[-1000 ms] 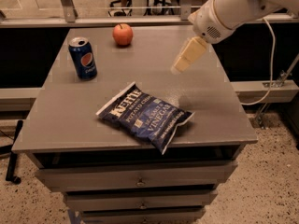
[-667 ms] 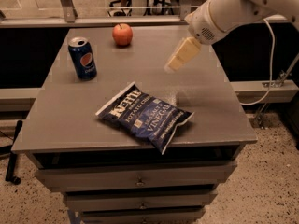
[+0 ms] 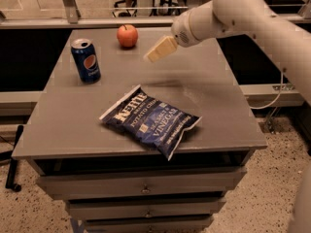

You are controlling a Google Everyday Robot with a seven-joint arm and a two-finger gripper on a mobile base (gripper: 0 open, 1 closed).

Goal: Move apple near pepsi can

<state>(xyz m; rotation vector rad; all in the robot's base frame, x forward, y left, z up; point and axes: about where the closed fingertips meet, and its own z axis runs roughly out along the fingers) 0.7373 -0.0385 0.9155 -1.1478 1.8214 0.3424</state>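
The apple [image 3: 127, 35] is red-orange and sits at the far edge of the grey table [image 3: 214, 106], left of centre. The pepsi can [image 3: 86, 60] stands upright at the far left, nearer to me than the apple and apart from it. My gripper [image 3: 160, 49] hangs above the table on the white arm [image 3: 233, 13], to the right of the apple and a little nearer to me, not touching it. It holds nothing that I can see.
A dark blue Kettle chip bag [image 3: 150, 119] lies flat in the middle of the table, near its front edge. Drawers [image 3: 141, 188] sit below the tabletop. A rail and chair legs stand behind the table.
My gripper has moved left across the table toward the apple. The apple, the can and the bag have not moved.
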